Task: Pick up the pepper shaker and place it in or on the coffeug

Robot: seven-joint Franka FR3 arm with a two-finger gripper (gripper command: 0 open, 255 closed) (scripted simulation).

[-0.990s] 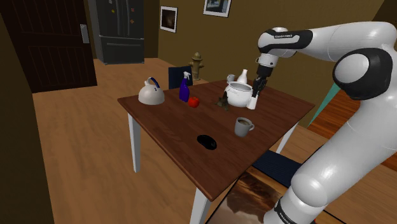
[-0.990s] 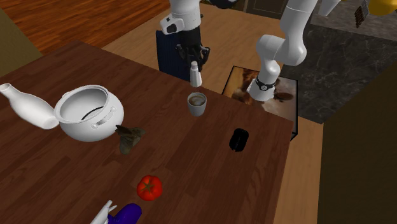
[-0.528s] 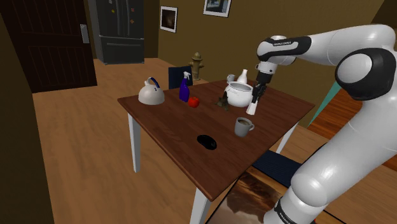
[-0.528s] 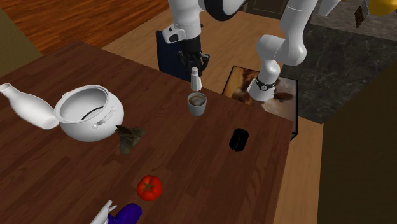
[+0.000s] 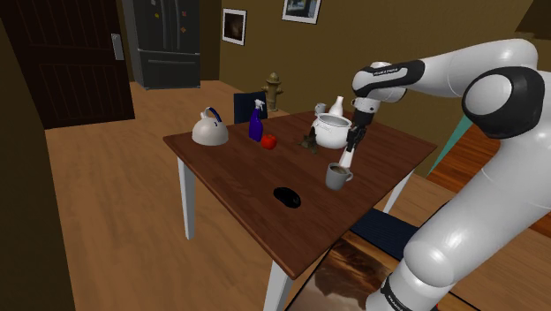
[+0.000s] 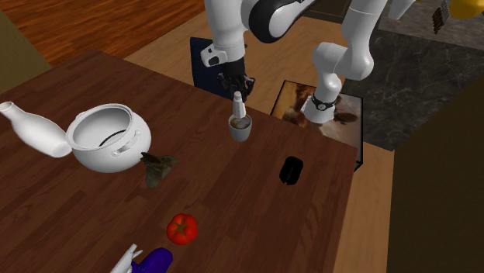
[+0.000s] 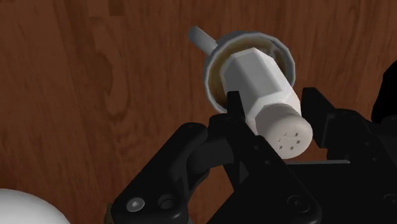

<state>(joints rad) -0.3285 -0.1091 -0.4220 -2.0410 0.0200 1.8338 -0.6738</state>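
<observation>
Hand (image 7: 275, 105) is clamping the pepper shaker (image 7: 267, 95): the two black fingers are pressing on opposite sides of the white faceted body just under the perforated cap, and no gap is showing on either side. The shaker is hanging cap-up from the hand, with its long axis running close to vertical and its base pointing straight down. In the shoulder view the hand (image 5: 355, 137) is sitting directly over the grey mug (image 5: 336, 177), and the shaker (image 5: 350, 155) is bridging the space between them. In the second exterior view the shaker (image 6: 238, 103) is lining up right above the mug (image 6: 240, 129), under the hand (image 6: 236, 84). Looking along the fingers, the shaker's base is falling inside the ring of the mug's rim (image 7: 212, 63), offset toward the side away from the handle. Whether the base is already below the rim or just above it is probably not resolvable from these angles. The mug is standing upright on the brown desk (image 5: 238, 177), near the edge facing the stand and well apart from the white pot (image 5: 331, 131). Judgement: the transfer is nearly done. The coming move is turning on one relation, mug directly beneath the shaker on its own axis, so a straight descent and release should be serving. The risk is the base clipping the near rim and tipping the mug.
</observation>
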